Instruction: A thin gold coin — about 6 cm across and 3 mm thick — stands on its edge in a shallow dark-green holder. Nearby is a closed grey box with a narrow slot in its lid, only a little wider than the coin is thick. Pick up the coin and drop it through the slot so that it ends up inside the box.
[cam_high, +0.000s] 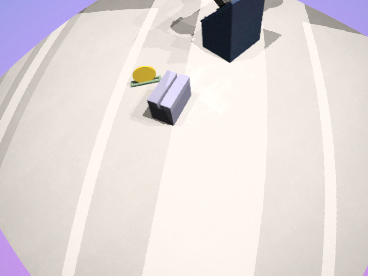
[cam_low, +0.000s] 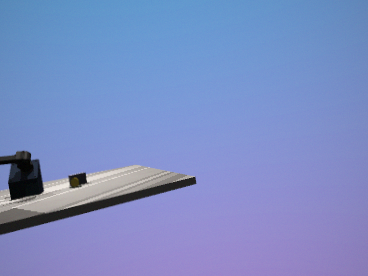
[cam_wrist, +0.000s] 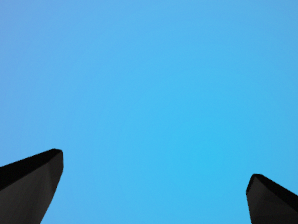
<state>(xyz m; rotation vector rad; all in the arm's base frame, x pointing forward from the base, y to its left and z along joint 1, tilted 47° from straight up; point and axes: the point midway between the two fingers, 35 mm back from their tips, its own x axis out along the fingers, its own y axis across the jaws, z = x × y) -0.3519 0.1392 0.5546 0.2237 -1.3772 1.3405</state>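
Observation:
The gold coin (cam_high: 144, 74) (cam_low: 75, 182) stands on its edge in the thin green holder (cam_high: 136, 84). The grey box (cam_high: 176, 97) (cam_low: 84, 177) stands right beside the holder, and its lid slot shows as a groove along the top in the top view. In the exterior view the coin is in front of the box. My gripper (cam_wrist: 158, 174) is open and empty, its two dark fingers wide apart against plain sky in the wrist view. The gripper's fingers are out of frame in the top and exterior views, so its distance to the coin does not show.
A large dark-blue block (cam_high: 231, 32) (cam_low: 26, 180) stands behind the box in the top view, with part of the dark arm (cam_low: 23, 157) above it. The pale striped table (cam_high: 215, 200) (cam_low: 125, 182) ends in an edge at the right in the exterior view.

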